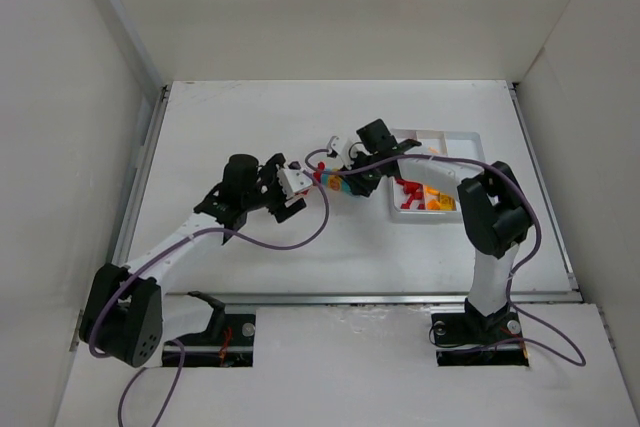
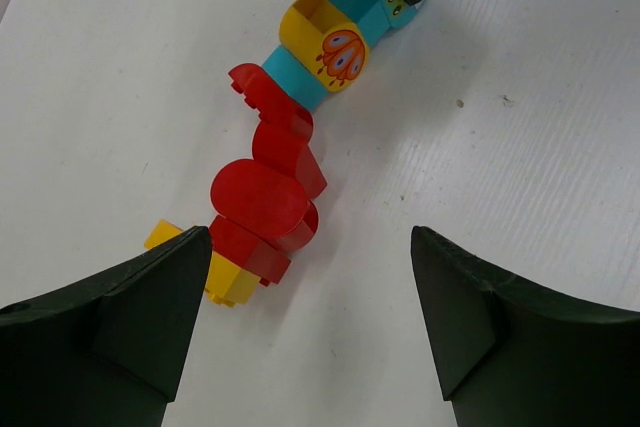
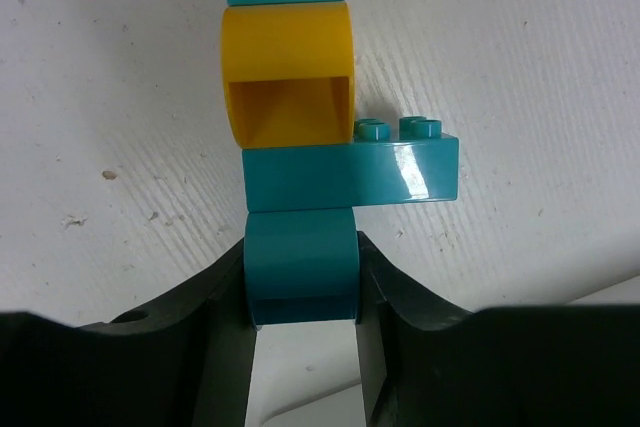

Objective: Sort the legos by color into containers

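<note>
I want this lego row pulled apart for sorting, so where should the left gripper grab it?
Probably the red end of the row, pinching across its width from the left gripper's side. The right gripper clamps the cyan end, the row lies flat on the table with both long sides free, and the open jaws stand near the red bricks.

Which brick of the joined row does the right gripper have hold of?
The end cyan brick, pinched in the right gripper; the studded cyan brick and yellow brick beyond it sit clear of the fingers.
</note>
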`<state>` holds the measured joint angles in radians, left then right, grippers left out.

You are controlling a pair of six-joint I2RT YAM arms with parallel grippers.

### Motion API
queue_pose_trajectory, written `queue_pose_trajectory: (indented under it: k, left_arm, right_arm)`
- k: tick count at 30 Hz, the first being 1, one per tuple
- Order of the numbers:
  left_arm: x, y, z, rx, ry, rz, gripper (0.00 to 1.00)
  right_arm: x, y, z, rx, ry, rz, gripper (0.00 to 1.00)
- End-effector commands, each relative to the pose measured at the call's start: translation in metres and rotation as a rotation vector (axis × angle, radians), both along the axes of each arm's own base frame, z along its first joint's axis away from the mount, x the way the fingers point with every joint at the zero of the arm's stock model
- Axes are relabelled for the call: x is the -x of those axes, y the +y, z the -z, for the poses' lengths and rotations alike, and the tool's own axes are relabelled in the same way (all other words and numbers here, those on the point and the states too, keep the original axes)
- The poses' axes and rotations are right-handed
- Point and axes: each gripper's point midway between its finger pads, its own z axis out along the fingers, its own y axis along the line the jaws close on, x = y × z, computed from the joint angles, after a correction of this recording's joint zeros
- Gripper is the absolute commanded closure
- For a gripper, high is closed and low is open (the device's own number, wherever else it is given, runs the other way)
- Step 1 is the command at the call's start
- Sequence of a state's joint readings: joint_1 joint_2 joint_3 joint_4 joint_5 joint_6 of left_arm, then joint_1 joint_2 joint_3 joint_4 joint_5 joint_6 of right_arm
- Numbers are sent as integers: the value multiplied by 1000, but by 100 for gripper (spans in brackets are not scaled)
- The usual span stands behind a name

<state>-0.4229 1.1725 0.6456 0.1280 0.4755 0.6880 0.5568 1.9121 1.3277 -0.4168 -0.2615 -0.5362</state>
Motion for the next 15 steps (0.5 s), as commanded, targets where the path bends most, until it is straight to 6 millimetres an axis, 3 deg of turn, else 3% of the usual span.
queue_pose_trajectory:
  k: [1, 3, 6, 11, 15]
  left_arm:
    - [-4, -12, -15, 3, -87, 106, 22]
    - [-1, -16, -15, -9, -89, 160, 16]
    - [-8, -26, -24, -19, -133, 229, 0]
    - [-15, -33, -31, -62, -227, 295, 0]
    - [-12, -38, -42, -156, -401, 386, 0]
  right_arm:
    - [-10, 16, -44, -64, -81, -49, 100]
    - [-6, 21, -54, -99, -81, -71, 100]
    - [8, 36, -68, -194, -50, -143, 100]
    - [30, 52, -88, -287, 37, -229, 100]
    - [29, 62, -115, -353, 43, -220, 100]
